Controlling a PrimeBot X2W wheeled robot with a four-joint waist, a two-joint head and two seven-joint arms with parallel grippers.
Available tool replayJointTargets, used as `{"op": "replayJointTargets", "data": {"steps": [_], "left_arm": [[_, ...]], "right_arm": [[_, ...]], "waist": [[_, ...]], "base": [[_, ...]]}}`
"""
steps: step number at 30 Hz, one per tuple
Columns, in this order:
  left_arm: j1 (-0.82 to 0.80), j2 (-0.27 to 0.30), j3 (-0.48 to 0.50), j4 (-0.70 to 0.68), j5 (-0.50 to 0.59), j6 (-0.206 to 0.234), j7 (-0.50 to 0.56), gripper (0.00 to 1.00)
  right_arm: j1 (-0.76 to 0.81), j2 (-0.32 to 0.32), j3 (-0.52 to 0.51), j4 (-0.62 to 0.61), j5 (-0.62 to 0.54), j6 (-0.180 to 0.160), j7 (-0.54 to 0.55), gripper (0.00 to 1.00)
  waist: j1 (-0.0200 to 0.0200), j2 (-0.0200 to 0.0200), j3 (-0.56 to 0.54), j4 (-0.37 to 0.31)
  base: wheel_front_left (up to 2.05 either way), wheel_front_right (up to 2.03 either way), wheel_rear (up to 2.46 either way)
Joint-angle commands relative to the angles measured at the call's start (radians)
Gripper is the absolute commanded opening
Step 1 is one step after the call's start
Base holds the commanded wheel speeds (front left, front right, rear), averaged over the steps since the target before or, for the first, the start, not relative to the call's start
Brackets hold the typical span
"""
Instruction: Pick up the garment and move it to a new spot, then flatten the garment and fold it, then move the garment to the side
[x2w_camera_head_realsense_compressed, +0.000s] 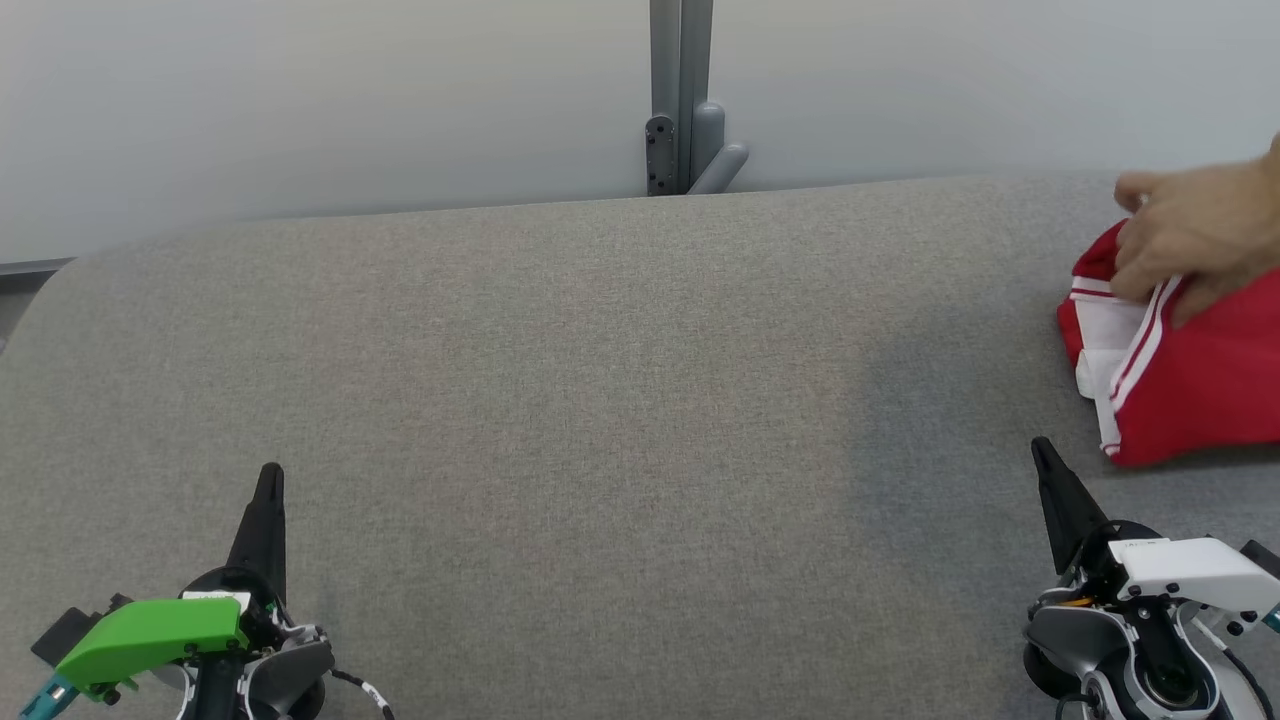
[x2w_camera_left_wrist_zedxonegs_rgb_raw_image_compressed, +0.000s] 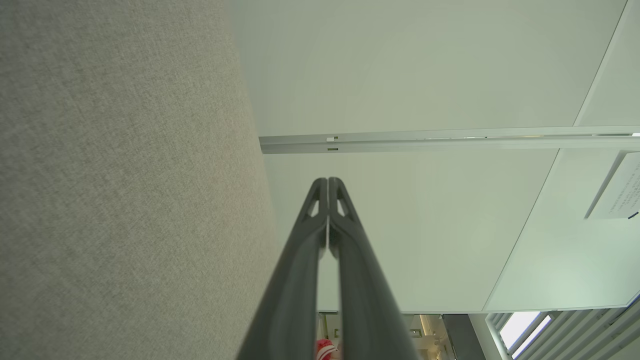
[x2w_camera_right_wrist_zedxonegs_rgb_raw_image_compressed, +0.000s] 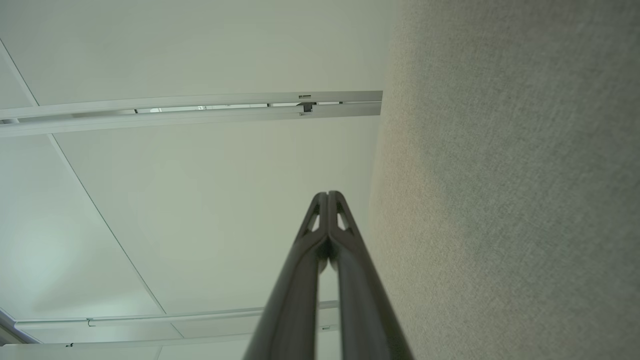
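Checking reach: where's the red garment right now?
Head view: garment lies on the grey surface, far right edge, under a person's hand, beyond the right gripper.

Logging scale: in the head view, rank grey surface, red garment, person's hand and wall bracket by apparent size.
1. grey surface
2. red garment
3. hand
4. wall bracket
Garment and hand run off the frame edge, so their order is unsure.

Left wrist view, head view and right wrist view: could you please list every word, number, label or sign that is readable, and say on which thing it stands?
No text can be read.
Paper sheet at the right edge of the left wrist view: some printed lines, too small and blurred to read.
Red garment in the head view: only white stripes, no letters or logo on the visible part.
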Motion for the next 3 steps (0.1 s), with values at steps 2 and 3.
{"op": "replayJointTargets", "data": {"steps": [2,3], "left_arm": [[-0.015,0.007,0.003,-0.002,-0.002,-0.006,0.002,0.00],[-0.015,0.007,0.003,-0.002,-0.002,-0.006,0.002,0.00]], "right_arm": [[-0.009,-0.005,-0.002,-0.003,0.007,0.000,0.005,0.00],[-0.009,-0.005,-0.002,-0.003,0.007,0.000,0.005,0.00]], "waist": [[0.0000,0.0038,0.000,0.000],[0.0000,0.0038,0.000,0.000]], "base": [[0.00,0.00,0.00],[0.00,0.00,0.00]]}}
